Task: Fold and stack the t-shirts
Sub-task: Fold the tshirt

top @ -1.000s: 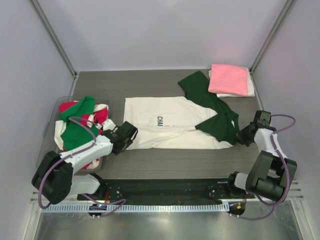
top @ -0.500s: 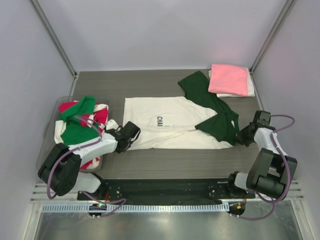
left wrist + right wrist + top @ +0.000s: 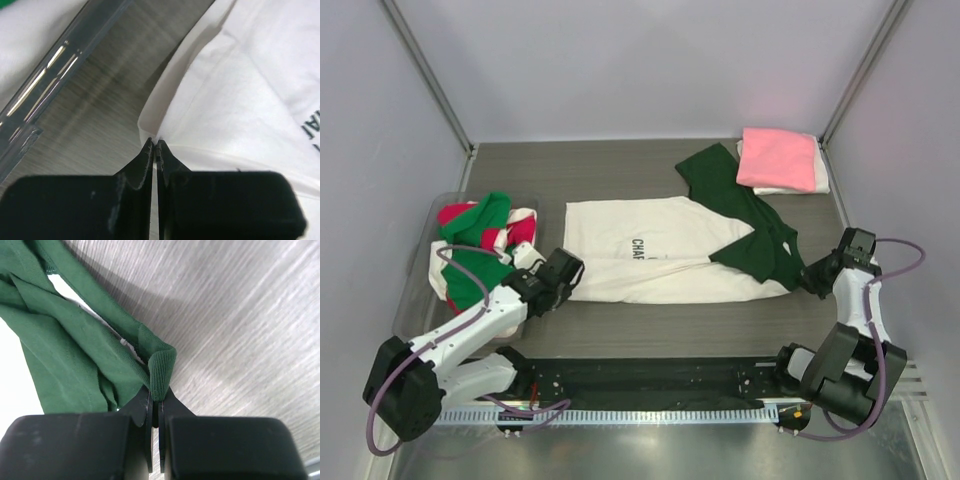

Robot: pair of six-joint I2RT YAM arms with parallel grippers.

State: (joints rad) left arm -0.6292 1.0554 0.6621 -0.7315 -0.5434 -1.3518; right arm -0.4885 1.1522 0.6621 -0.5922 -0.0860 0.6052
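Note the cream-white t-shirt point(image 3: 650, 270) laid out flat mid-table, lettering up, dark green part toward the right side. Find the left gripper point(image 3: 155, 146) closed tight on the near-left hem corner, thin cloth nipped between the jaws, just beside the wall of the clear plastic tub point(image 3: 418, 265). Find the right gripper point(image 3: 156, 396) likewise closed, pinching a ribbed dark green edge at the garment's right end, cloth bunched up to the fingertips. Judge the opposed grips as meant to draw the garment taut along its length, taking out slack ahead of a fold; hence both holds at the extreme ends and low to the table point(image 3: 620, 170). Record the folded pink t-shirt point(image 3: 777, 158) atop a white one at the far-right corner, well apart: presumably the stack awaiting this piece. Record further green, red and white t-shirts point(image 3: 470, 262) heaped in the tub, not yet folded. Flag risk: thin pinch on the left corner liable to slip under tension. Rate task as partly done.
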